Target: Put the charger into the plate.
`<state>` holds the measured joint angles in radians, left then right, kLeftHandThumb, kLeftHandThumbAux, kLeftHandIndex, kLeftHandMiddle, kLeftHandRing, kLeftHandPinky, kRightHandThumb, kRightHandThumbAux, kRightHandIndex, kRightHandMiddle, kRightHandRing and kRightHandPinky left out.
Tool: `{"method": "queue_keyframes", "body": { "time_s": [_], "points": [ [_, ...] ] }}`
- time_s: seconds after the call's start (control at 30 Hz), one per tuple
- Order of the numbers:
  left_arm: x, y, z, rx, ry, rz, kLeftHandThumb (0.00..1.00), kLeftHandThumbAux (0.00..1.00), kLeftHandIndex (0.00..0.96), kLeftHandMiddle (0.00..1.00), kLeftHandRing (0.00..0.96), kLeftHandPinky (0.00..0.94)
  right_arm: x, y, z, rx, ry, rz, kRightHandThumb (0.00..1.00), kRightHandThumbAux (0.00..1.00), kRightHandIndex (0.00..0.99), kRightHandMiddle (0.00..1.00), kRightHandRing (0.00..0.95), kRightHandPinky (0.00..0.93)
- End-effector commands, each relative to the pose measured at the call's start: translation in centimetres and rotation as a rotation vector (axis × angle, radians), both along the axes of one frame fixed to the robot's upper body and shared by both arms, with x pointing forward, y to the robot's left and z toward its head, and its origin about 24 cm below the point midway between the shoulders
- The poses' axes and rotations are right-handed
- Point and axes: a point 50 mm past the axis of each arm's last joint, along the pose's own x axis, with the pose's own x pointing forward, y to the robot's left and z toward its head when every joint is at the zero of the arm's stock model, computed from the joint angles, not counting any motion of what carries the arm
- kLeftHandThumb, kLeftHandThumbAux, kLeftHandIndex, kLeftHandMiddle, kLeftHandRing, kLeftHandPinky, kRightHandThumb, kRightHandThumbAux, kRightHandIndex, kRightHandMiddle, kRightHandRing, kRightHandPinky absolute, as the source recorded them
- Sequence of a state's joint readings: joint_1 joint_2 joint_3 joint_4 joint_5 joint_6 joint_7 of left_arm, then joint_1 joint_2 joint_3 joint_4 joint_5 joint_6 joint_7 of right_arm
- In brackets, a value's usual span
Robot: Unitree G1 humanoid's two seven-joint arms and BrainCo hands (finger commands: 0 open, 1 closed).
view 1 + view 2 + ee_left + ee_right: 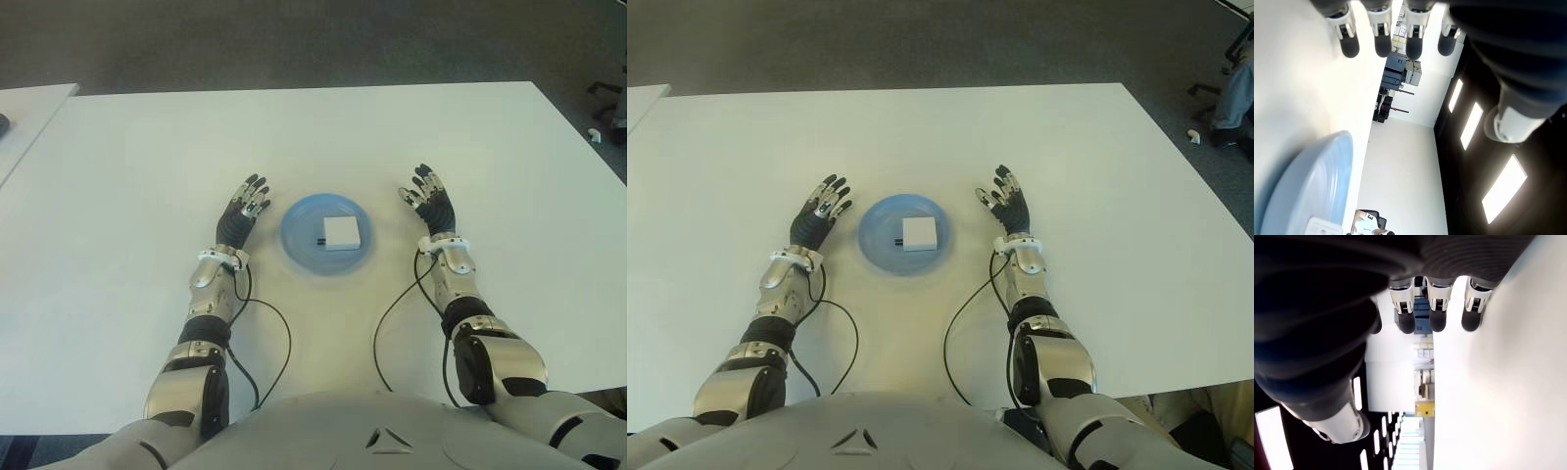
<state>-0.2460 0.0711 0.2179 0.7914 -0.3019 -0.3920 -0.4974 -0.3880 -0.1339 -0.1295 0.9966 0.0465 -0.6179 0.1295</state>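
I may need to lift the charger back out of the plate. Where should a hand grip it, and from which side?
The charger lies flat in the blue plate, prongs toward the left hand. Probably best to come from above, pinching the two plain side faces, clear of the prongs. The rim likely blocks a low sideways approach. The open right hand shows beside the plate.
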Motion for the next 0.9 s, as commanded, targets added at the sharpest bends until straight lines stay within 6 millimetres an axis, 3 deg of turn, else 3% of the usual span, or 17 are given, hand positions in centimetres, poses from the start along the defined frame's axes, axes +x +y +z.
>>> {"method": "queue_keyframes", "body": {
  "time_s": [0.03,0.6,0.9],
  "points": [
    [-1.14,-0.12,-1.49,-0.001,0.079,0.012,0.026,0.544,0.000,0.087,0.050,0.000,-1.18,1.51,-1.18,-0.026,0.037,0.047,0.103,0.754,0.004,0.000,0.000,0.000],
    [-1.00,-0.58,-1.50,-0.001,0.090,0.012,0.043,0.548,0.000,0.080,0.043,0.000,-1.40,2.03,-1.48,-0.151,0.028,0.089,0.137,0.609,0.007,0.000,0.000,0.000],
    [-0.91,-0.64,-1.46,-0.005,0.088,0.016,0.046,0.547,0.000,0.084,0.044,0.000,-1.70,1.64,-1.83,-0.205,0.032,0.086,0.131,0.584,0.000,0.000,0.000,0.000]
  ]
}}
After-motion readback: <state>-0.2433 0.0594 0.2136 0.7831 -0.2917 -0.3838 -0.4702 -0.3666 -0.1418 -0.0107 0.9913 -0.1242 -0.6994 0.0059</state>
